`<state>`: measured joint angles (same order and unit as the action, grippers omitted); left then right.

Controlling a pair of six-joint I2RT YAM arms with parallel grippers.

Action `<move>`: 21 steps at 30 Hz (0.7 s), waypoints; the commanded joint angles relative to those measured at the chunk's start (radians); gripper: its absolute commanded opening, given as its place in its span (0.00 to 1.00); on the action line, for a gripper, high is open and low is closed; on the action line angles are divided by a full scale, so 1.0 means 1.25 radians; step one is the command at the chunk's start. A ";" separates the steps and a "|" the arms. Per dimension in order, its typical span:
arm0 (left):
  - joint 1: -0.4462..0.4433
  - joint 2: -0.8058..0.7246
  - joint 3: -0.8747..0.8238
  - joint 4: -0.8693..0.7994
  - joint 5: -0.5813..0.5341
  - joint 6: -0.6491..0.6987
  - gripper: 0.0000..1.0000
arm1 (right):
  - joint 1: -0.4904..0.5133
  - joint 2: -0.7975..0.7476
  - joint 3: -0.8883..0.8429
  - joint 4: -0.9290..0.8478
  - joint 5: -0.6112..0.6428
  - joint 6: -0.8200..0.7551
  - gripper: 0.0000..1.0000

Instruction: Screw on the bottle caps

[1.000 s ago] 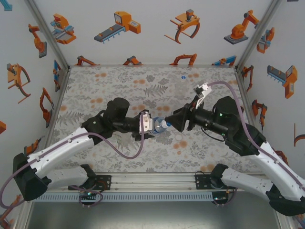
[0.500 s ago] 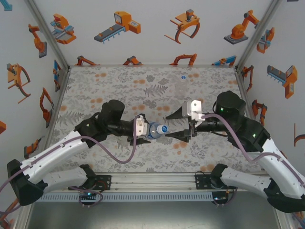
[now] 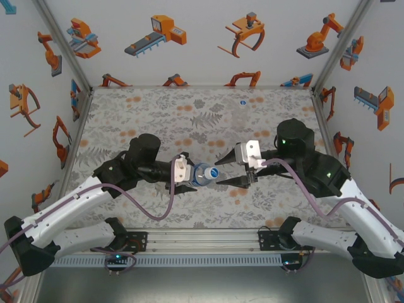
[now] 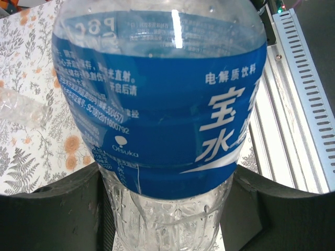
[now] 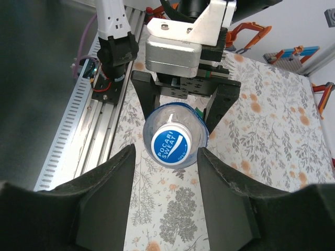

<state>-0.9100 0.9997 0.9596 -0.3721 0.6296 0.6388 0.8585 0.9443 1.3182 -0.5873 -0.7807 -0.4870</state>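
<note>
A bottle with a blue label (image 4: 157,104) is held off the floral mat, with my left gripper (image 4: 165,222) shut on its clear lower body. In the top view the left gripper (image 3: 192,177) holds the bottle (image 3: 203,174) tilted, neck end raised and pointing right. A bottle cap (image 5: 170,145), white-rimmed with a blue printed top, sits on the neck. My right gripper (image 5: 165,152) faces the cap end-on and is open, with a finger on each side of the cap and a gap at both. In the top view the right gripper (image 3: 222,169) straddles the cap (image 3: 214,173).
A clear, crumpled plain bottle (image 4: 21,107) lies on the mat beyond the held one. A small blue-topped round cap (image 3: 242,102) lies near the back wall. The aluminium rail (image 3: 202,243) runs along the near edge, under both arms.
The right wrist has rolled round, bringing its camera block from the far side to the top. Both grippers and the bottle have shifted slightly left. The right jaws have narrowed a little.
</note>
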 commanded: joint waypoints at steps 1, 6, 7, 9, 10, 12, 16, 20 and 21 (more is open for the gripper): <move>-0.003 -0.005 -0.003 -0.003 0.027 -0.005 0.00 | 0.014 0.003 -0.018 0.056 -0.032 -0.002 0.48; -0.002 -0.001 -0.002 -0.002 0.028 -0.004 0.00 | 0.023 0.009 -0.037 0.068 -0.017 -0.002 0.46; -0.002 0.000 -0.002 -0.002 0.027 -0.004 0.00 | 0.026 0.011 -0.039 0.072 -0.012 -0.003 0.44; -0.002 0.005 -0.003 -0.001 0.030 -0.005 0.00 | 0.030 0.010 -0.044 0.081 -0.006 -0.001 0.41; -0.002 0.007 -0.003 -0.002 0.031 -0.007 0.00 | 0.031 0.010 -0.049 0.087 -0.004 -0.001 0.39; -0.002 0.008 -0.003 -0.002 0.030 -0.007 0.00 | 0.033 0.007 -0.060 0.092 0.008 -0.001 0.34; -0.002 0.007 -0.004 0.004 0.030 -0.005 0.00 | 0.037 -0.004 -0.084 0.088 0.041 0.002 0.23; -0.003 0.009 -0.007 0.032 0.021 -0.017 0.00 | 0.040 -0.029 -0.124 0.138 0.127 0.122 0.12; -0.003 0.010 -0.011 0.050 0.012 -0.024 0.00 | 0.040 -0.037 -0.137 0.160 0.166 0.178 0.08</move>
<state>-0.9100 1.0153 0.9478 -0.3958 0.6331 0.6365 0.9005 0.9127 1.1885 -0.4412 -0.6945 -0.4168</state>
